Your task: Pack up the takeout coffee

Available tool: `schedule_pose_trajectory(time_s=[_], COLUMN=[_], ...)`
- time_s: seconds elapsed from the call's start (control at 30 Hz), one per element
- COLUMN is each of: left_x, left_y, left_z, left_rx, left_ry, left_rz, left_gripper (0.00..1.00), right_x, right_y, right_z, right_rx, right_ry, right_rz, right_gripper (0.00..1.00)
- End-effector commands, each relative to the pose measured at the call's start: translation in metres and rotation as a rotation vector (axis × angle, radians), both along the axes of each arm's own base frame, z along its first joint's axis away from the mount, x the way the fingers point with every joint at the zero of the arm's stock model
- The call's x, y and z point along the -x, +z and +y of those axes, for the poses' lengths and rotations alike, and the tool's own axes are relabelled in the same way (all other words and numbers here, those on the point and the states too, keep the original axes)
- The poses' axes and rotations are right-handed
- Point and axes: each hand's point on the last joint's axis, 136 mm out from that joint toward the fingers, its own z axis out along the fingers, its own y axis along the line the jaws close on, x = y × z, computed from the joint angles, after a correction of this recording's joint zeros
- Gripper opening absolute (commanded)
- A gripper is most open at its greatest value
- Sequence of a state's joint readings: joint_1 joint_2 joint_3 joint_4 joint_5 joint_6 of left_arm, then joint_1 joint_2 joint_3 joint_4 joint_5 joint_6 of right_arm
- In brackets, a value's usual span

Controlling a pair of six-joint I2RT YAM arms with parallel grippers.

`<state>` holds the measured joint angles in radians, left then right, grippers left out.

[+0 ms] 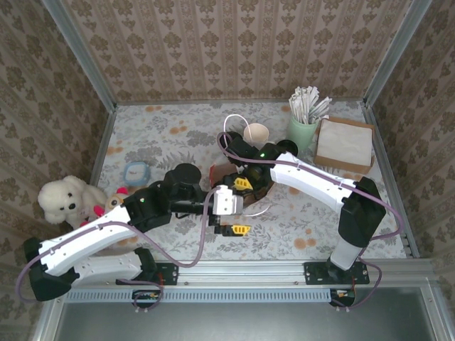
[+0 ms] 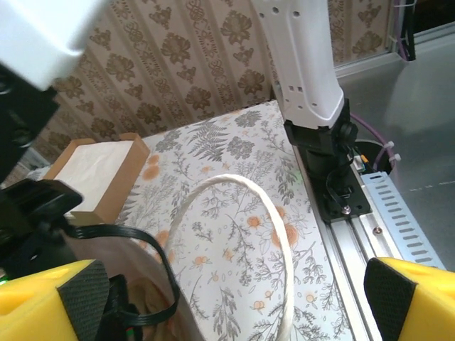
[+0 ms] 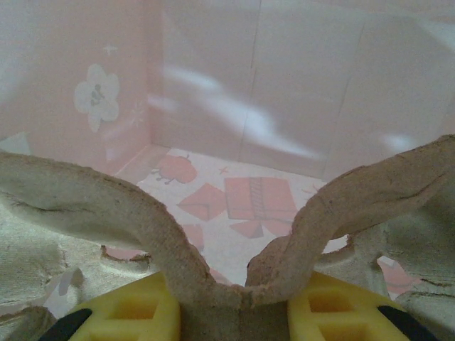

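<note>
**A:** How far along are we with the packing?

**B:** Early, we judge. Our right gripper [image 3: 227, 316] is down inside the pink printed paper bag [image 3: 298, 78]. Its yellow fingers [image 3: 121, 312] are pinched on the middle ridge of a pulp cup carrier [image 3: 149, 220]. The carrier looks low in the bag, near its floor, but we cannot tell whether it rests there. The wells we can see hold nothing.

**A:** And the takeout coffee [image 1: 186, 172]?

**B:** It is outside the bag, on the table behind the bag. It is a dark cup and its black lid is on. Nothing grips it.

**A:** What is our left gripper [image 1: 240, 206] doing?

**B:** Its jaws stand wide apart and hold nothing. It hovers at the near side of the bag, close to a white rope handle [image 2: 229, 180] arching off the rim.

**A:** So what is left for us?

**B:** Nearly everything that matters, we think. The carrier has to settle flat on the bag's floor, and our right gripper must let go and come out. Then the coffee must be fetched from behind the bag, kept upright, and lowered into a well. The handles could snag us on the way in.
</note>
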<state>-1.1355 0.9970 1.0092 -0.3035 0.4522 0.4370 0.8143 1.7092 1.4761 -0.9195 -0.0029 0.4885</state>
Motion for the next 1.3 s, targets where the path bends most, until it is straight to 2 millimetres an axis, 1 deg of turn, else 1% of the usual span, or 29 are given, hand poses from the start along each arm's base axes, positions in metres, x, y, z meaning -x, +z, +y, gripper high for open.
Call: schedule_pose_trajectory(time_s=[0.0, 0.03, 0.1, 0.17, 0.23, 0.3, 0.33, 0.47, 0.57, 0.63, 0.77, 0.9, 0.97, 1.0, 1.07, 1.1, 1.17, 1.2, 1.23, 1.27], left_x=[0.004, 0.001, -0.008, -0.016, -0.021, -0.023, -0.022, -0.012, -0.007, -0.006, -0.008, -0.01, -0.011, -0.013, -0.015, -0.018, -0.02, -0.022, -0.026, -0.029], left_y=[0.006, 0.004, -0.003, -0.004, 0.0, 0.007, 0.01, 0.023, 0.033, 0.039, 0.043, 0.042, 0.038, 0.035, 0.035, 0.037, 0.04, 0.044, 0.047, 0.051], left_z=[-0.009, -0.012, -0.02, -0.026, -0.028, -0.024, -0.022, -0.013, -0.011, -0.012, -0.012, -0.014, -0.015, -0.016, -0.012, -0.008, 0.004, 0.013, 0.022, 0.031], left_rx=[0.019, 0.013, 0.003, 0.014, 0.034, 0.059, 0.072, 0.115, 0.151, 0.172, 0.188, 0.19, 0.173, 0.159, 0.154, 0.163, 0.188, 0.208, 0.229, 0.249], left_ry=[-0.01, 0.011, 0.068, 0.117, 0.153, 0.173, 0.175, 0.141, 0.121, 0.119, 0.128, 0.133, 0.136, 0.143, 0.155, 0.163, 0.166, 0.172, 0.195, 0.214], left_rz=[-0.048, -0.059, -0.077, -0.072, -0.067, -0.072, -0.075, -0.069, -0.048, -0.04, -0.042, -0.053, -0.054, -0.05, -0.038, -0.026, 0.003, 0.02, 0.04, 0.048], left_gripper=[0.95, 0.93, 0.85, 0.7, 0.51, 0.34, 0.28, 0.12, 0.0, 0.0, 0.0, 0.0, 0.0, 0.03, 0.11, 0.18, 0.37, 0.54, 0.64, 0.7], right_x=[0.003, 0.003, 0.004, 0.004, 0.004, 0.005, 0.005, 0.002, -0.002, -0.003, -0.001, 0.001, 0.002, 0.002, 0.003, 0.004, 0.005, 0.005, 0.005, 0.005], right_y=[-0.01, -0.01, -0.009, -0.007, -0.006, -0.005, -0.005, -0.004, -0.005, -0.009, -0.023, -0.038, -0.044, -0.047, -0.049, -0.049, -0.046, -0.044, -0.043, -0.041], right_z=[-0.008, -0.008, -0.008, -0.008, -0.009, -0.01, -0.011, -0.009, -0.007, -0.008, -0.011, -0.01, -0.011, -0.01, -0.008, -0.005, 0.0, 0.002, 0.004, 0.005], right_rx=[0.043, 0.041, 0.038, 0.029, 0.024, 0.022, 0.022, 0.012, 0.011, 0.03, 0.062, 0.067, 0.072, 0.074, 0.071, 0.064, 0.05, 0.042, 0.036, 0.029], right_ry=[-0.027, -0.023, -0.022, -0.024, -0.029, -0.032, -0.034, -0.032, -0.029, -0.027, -0.022, -0.024, -0.024, -0.021, -0.011, -0.004, 0.014, 0.023, 0.031, 0.036], right_rz=[0.006, 0.006, 0.004, -0.005, -0.01, -0.011, -0.014, -0.034, -0.047, -0.049, -0.045, -0.035, -0.026, -0.024, -0.018, -0.019, -0.028, -0.036, -0.044, -0.052], right_gripper=[0.24, 0.24, 0.24, 0.24, 0.24, 0.24, 0.24, 0.24, 0.24, 0.24, 0.24, 0.24, 0.24, 0.24, 0.24, 0.24, 0.24, 0.24, 0.24, 0.24])
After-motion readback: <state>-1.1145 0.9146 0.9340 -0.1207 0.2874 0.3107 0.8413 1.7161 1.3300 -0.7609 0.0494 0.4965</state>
